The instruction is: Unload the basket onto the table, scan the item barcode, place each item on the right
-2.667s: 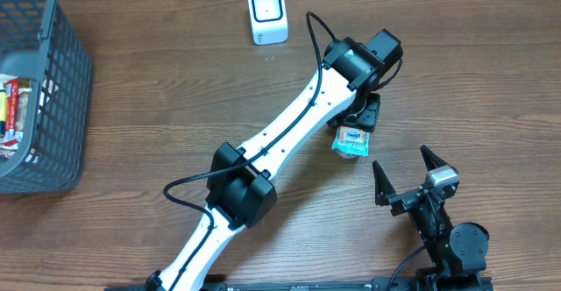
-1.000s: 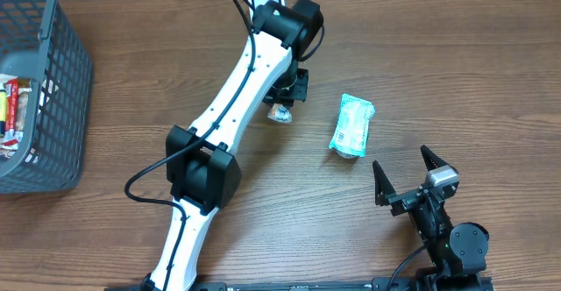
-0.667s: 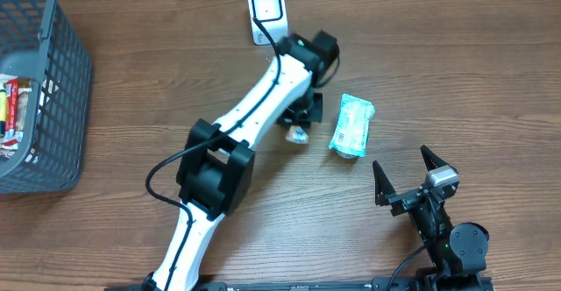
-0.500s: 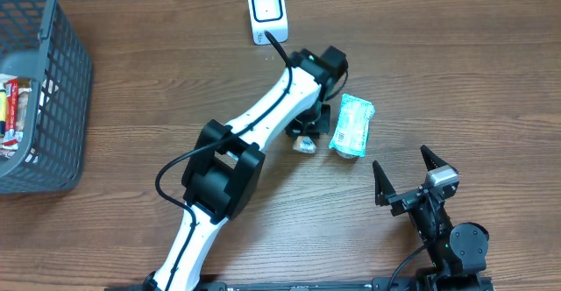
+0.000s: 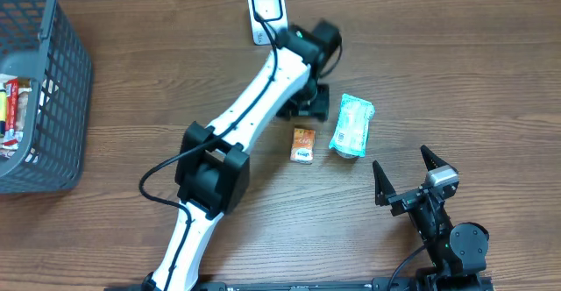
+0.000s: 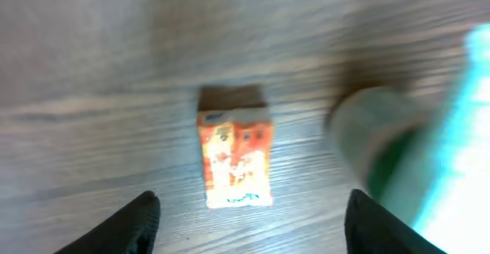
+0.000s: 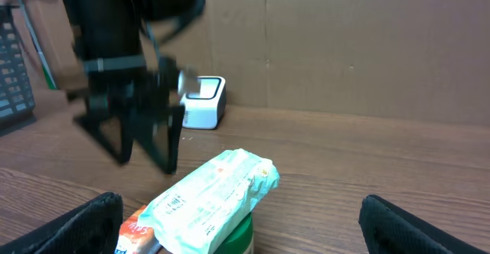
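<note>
Sitting at the far left, a grey basket [image 5: 66,89] holds a few red and yellow items [image 5: 9,107], too small to name. An orange packet [image 5: 303,144] lies flat on the table [image 5: 473,72], just left of a teal pack [image 5: 351,125], with a white scanner [image 5: 266,12] at far centre. The left gripper [image 5: 307,107] hangs with jaws apart and nothing held, between scanner and packet. The right gripper [image 5: 408,175] is spread wide and empty at near right. Half a second ago the left gripper was down at the packet beside the teal pack; now the packet is let go and the gripper has pulled back toward the scanner. Teal pack and right gripper are unmoved.
</note>
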### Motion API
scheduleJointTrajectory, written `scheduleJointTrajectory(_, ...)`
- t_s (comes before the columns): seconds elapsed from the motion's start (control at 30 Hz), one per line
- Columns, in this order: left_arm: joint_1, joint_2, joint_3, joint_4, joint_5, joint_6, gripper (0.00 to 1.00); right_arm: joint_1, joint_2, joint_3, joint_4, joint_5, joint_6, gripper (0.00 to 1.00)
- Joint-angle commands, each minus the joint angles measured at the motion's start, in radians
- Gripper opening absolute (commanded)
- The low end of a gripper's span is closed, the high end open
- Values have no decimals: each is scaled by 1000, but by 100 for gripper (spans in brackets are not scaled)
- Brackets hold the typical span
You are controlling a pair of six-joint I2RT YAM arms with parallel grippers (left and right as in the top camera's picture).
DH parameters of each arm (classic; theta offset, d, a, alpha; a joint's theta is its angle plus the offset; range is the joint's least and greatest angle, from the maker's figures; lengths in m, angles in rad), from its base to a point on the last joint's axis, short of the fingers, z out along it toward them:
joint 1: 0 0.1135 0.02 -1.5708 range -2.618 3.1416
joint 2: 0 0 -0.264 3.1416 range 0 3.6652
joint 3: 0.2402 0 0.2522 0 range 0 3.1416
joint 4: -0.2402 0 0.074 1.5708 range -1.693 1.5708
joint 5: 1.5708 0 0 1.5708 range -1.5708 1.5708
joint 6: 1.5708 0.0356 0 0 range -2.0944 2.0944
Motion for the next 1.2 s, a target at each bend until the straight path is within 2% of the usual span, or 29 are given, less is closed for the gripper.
scheduleJointTrajectory(0.0,-6,-19,103,-17,66,156,75,-6,-8,-11,5,10,7,100)
scheduleJointTrajectory(0.07,-14,-19,107,-1,92,173,83,-6,-8,-11,5,10,7,100)
scheduleJointTrajectory(0.13,-24,-17,104,14,118,192,85,-6,-8,-11,5,10,7,100)
scheduleJointTrajectory(0.5,-132,-17,60,117,127,207,89,-6,-8,-11,5,10,7,100)
scheduleJointTrajectory(0.6,-157,-17,60,126,84,164,96,-6,-8,-11,5,10,7,100)
scheduleJointTrajectory(0.67,-182,-15,60,125,-22,113,100,-6,-8,-11,5,10,7,100)
scheduleJointTrajectory(0.77,-201,-15,60,126,-84,68,100,-6,-8,-11,5,10,7,100)
scheduleJointTrajectory(1.0,-217,2,59,151,-118,45,100,-6,-8,-11,5,10,7,100)
scheduleJointTrajectory(1.17,-216,24,58,150,-135,16,95,-6,-8,-11,5,10,7,100)
